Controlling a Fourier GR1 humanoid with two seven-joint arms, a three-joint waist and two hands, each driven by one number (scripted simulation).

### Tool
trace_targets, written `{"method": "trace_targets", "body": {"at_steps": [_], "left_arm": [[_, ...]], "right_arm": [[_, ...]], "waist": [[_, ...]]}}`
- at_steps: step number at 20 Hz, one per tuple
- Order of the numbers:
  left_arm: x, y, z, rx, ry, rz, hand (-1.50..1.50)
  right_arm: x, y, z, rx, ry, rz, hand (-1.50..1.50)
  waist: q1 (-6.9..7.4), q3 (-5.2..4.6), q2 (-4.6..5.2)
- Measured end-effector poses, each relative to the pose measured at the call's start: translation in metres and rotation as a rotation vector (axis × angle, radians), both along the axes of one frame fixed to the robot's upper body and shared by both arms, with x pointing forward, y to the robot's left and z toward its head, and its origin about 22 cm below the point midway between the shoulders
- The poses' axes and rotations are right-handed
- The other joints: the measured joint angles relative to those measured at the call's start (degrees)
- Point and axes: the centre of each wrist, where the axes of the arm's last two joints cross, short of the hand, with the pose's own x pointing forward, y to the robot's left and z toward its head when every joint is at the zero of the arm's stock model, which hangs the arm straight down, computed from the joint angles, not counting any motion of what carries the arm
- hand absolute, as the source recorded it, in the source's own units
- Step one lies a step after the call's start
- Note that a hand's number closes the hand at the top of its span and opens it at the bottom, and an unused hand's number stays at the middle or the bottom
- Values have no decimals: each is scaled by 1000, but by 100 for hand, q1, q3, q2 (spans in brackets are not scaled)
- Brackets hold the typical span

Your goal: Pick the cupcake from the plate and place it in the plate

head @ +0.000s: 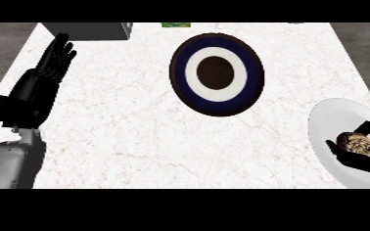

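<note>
A brown cupcake sits on a white plate at the right edge of the head view. My right hand is curled round the cupcake from below, and much of the hand lies past the view's edge. A dark blue plate with a white ring and a dark brown centre lies at the counter's middle back, with nothing on it. My left hand rests open at the left edge, fingers pointing up.
A grey box stands at the back left of the white marble counter. A small green object peeks in at the back edge.
</note>
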Motion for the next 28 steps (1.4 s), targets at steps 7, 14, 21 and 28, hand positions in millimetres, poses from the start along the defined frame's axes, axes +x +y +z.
{"method": "trace_targets", "body": {"at_steps": [7,14,21,28], "left_arm": [[-2,5,1,-1,-5,10,0],[1,2,6,-5,-5,-7,0],[2,-5,5,-3,-7,-14,0],[1,-8,4,-4,-9,-18,0]], "right_arm": [[8,45,50,163,-238,210,150],[17,97,91,224,-295,324,150],[61,158,118,282,-291,386,150],[114,209,123,336,-242,405,150]], "waist": [[-23,2,-8],[35,5,14],[104,6,28],[131,7,37]]}}
